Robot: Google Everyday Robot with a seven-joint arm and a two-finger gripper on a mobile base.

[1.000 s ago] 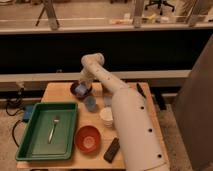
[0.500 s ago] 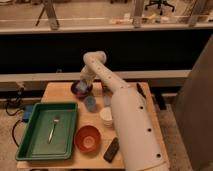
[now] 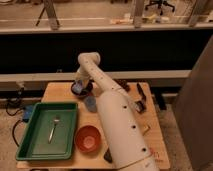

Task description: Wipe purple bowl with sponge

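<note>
Wiping looks underway, I judge: purple bowl (image 3: 81,90) sits at the surface's (image 3: 60,92) far edge, my pincer (image 3: 79,85) down inside it pressing something light blue, likely the sponge (image 3: 77,88); the pincer is shut, likely gripping it. Next, sweep around the inside. Nearer than the purple bowl: blue-grey cup (image 3: 90,103), empty orange bowl (image 3: 88,138), green tray (image 3: 47,130) holding a fork (image 3: 53,127).

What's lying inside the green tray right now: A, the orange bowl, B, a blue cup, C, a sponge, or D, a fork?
D: a fork lies alone in the green tray; the gripper is over at the purple bowl.
</note>
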